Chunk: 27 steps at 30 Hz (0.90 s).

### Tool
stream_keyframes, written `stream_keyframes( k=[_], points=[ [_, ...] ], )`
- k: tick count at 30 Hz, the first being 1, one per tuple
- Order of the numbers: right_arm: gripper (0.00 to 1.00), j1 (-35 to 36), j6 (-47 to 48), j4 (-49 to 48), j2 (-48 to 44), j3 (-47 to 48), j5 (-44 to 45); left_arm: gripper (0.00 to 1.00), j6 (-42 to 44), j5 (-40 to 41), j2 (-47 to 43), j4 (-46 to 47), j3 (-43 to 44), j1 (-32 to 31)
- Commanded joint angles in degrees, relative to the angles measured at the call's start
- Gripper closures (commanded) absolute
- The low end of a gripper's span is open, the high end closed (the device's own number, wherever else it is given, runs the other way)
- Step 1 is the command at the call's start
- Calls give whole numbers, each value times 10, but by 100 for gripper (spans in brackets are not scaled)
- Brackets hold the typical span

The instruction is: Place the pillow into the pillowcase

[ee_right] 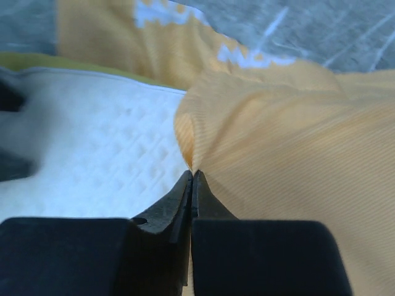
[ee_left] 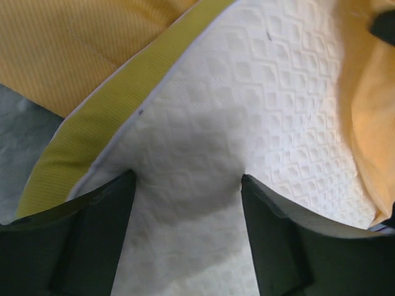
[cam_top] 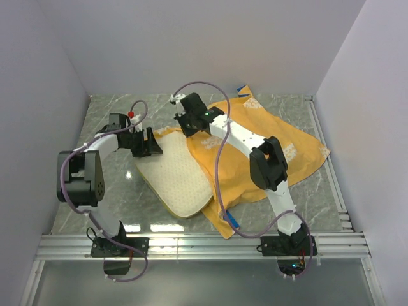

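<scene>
The pillow (cam_top: 175, 182) lies flat on the desk (cam_top: 319, 191), left of centre. Its right side is covered by the orange-yellow face of the pillowcase (cam_top: 306, 150), which spreads off to the right. The left fingers (ee_left: 99, 216) stand released, spread over the pillow's quilted top near its yellow-green band, while the right fingers (ee_right: 173, 203) are clenched, pinching a fold of the pillowcase edge just beside the pillow.

Robotics lab test cell: plain white walls (cam_top: 191, 44) box a marble-look tabletop (cam_top: 312, 191), aluminium rails (cam_top: 204, 245) at 6 o'clock.
</scene>
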State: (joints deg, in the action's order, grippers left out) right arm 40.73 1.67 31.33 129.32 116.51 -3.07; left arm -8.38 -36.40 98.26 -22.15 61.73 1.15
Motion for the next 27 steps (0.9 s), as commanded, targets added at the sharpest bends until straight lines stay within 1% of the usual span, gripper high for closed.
stream_keyframes(
  k=[1, 2, 4, 5, 6, 7, 8, 9, 10, 11, 12, 13, 14, 15, 16, 17, 18, 19, 20, 21, 23, 24, 25, 26, 27],
  points=[
    [100, 3, -39, -27, -89, -10, -123, 26, -50, -37, 44, 23, -10, -1],
    [100, 3, -50, -29, -93, -13, -141, 28, -54, -59, 51, 28, -8, -5],
    [100, 3, -63, -36, -105, -19, -178, 47, -62, -101, 64, 51, -5, -14],
    [100, 3, -75, -37, -107, -25, -192, 57, -65, -148, 66, 61, -2, -25],
    [100, 3, -83, -39, -109, -28, -206, 65, -68, -170, 65, 72, -2, -30],
    [100, 6, -90, -41, -115, -32, -229, 78, -82, -187, 59, 90, -1, -40],
    [100, 7, -104, -47, -118, -42, -245, 84, -94, -209, 53, 134, -2, -44],
    [100, 9, -109, -50, -122, -45, -260, 94, -135, -241, 46, 167, -6, -54],
    [100, 15, -116, -57, -128, -49, -284, 97, -162, -262, 34, 200, -9, -58],
    [100, 19, -127, -61, -132, -53, -294, 99, -193, -278, 27, 287, -13, -63],
    [100, 22, -131, -63, -135, -52, -303, 99, -267, -291, 20, 339, -26, -74],
    [100, 26, -135, -64, -144, -51, -315, 99, -312, -308, 3, 397, -36, -80],
    [100, 36, -148, -72, -151, -53, -337, 100, -351, -309, -5, 456, -44, -85],
    [100, 39, -157, -81, -159, -55, -353, 100, -420, -309, -11, 539, -55, -96],
    [100, 44, -168, -89, -177, -58, -371, 100, -461, -307, -17, 598, -62, -100],
    [100, 47, -192, -113, -187, -66, -410, 100, -505, -304, -18, 653, -71, -103],
    [100, 49, -203, -122, -197, -73, -422, 100, -576, -298, -18, 740, -89, -104],
    [100, 47, -209, -127, -215, -79, -426, 100, -595, -291, -17, 753, -94, -103],
    [100, 44, -195, -116, -222, -83, -418, 99, -599, -276, -17, 744, -99, -99],
    [100, 33, -180, -105, -229, -87, -391, 99, -584, -270, -18, 719, -107, -92],
    [100, 17, -124, -65, -241, -102, -354, 100, -554, -256, -29, 648, -121, -83],
    [100, 2, -103, -51, -244, -109, -325, 99, -489, -245, -35, 597, -124, -77],
    [100, -3, -81, -41, -250, -120, -311, 95, -447, -231, -46, 538, -123, -77],
    [100, -5, -31, -24, -253, -145, -289, 87, -406, -205, -47, 410, -118, -78],
    [100, -4, -1, -13, -253, -156, -254, 78, -348, -206, -46, 370, -112, -80]
  ],
)
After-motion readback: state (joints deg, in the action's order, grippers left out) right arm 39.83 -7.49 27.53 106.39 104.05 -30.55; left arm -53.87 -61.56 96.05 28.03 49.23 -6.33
